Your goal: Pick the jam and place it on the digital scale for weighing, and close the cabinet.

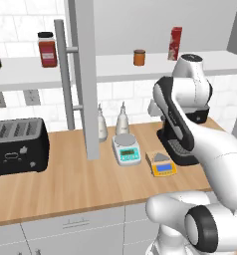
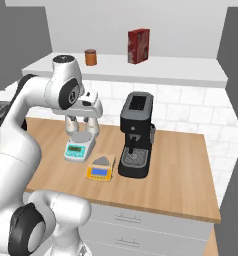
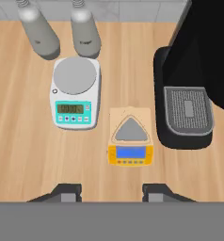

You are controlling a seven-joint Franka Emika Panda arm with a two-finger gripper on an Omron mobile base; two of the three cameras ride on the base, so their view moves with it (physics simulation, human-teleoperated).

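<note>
Gripper: the gripper hangs above the counter, pointing down at the two scales; its dark fingertips stand with a gap between them, spread wide apart, and nothing is between them.
Jam: the small orange-brown jar stands upright on the white shelf inside the cabinet, well apart from the arm; the right base view shows it left of the red box.
Digital scale: the yellow-orange scale sits on the counter between the white-and-teal scale and the black coffee machine, its grey plate bare.
Cabinet: the grey door stands open, edge-on to the left base camera, with its bar handle beside it.
Other items: two grey bottles stand behind the white-and-teal scale; a taller red jar is on the shelf left of the door; a black toaster sits at the counter's left.
</note>
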